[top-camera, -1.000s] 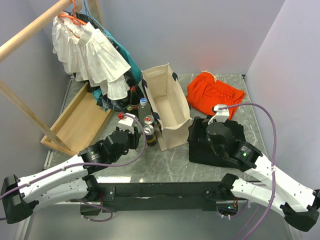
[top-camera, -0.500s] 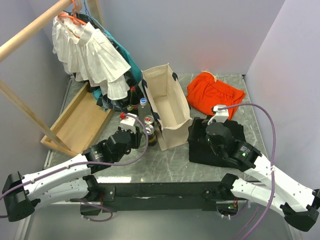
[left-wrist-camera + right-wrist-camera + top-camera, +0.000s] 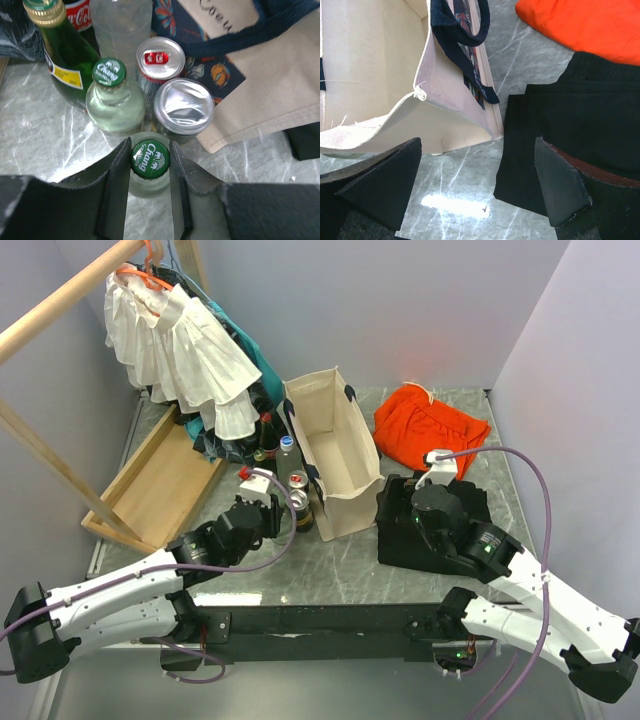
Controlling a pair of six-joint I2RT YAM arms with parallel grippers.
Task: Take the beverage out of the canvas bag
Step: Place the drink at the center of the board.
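Clamping the green-capped beverage bottle (image 3: 150, 159), the left gripper (image 3: 149, 151) sits just beside the canvas bag (image 3: 280, 100).

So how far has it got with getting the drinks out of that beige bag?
Nearly finished, it seems. From above, the canvas bag looks empty, and bottles and cans stand on the table beside it. The left gripper is closed on a Chang bottle standing among them; letting go and backing off remains. The right gripper is open, holding nothing.
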